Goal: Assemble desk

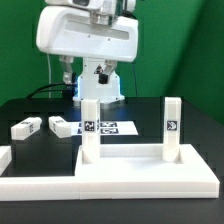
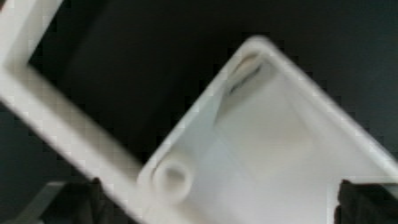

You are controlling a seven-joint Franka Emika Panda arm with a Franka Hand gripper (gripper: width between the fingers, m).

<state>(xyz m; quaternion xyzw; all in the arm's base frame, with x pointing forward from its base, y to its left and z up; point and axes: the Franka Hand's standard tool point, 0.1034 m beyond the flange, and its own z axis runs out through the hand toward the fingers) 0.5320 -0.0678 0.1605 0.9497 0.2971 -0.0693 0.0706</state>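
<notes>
Jaws wide apart and empty, the gripper (image 1: pixel 100 76) hangs with the desk top (image 1: pixel 150 165) below and camera-ward of it, the nearest loose leg (image 1: pixel 60 126) lying flat, lengthwise across, toward the exterior view's left.

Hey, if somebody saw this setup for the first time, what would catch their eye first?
Probably the white desk top at the front, with one leg standing up on it at the exterior view's left and a second leg at its right. Behind it looms the big white robot arm. Two loose legs lie on the black table toward the exterior view's left.
</notes>
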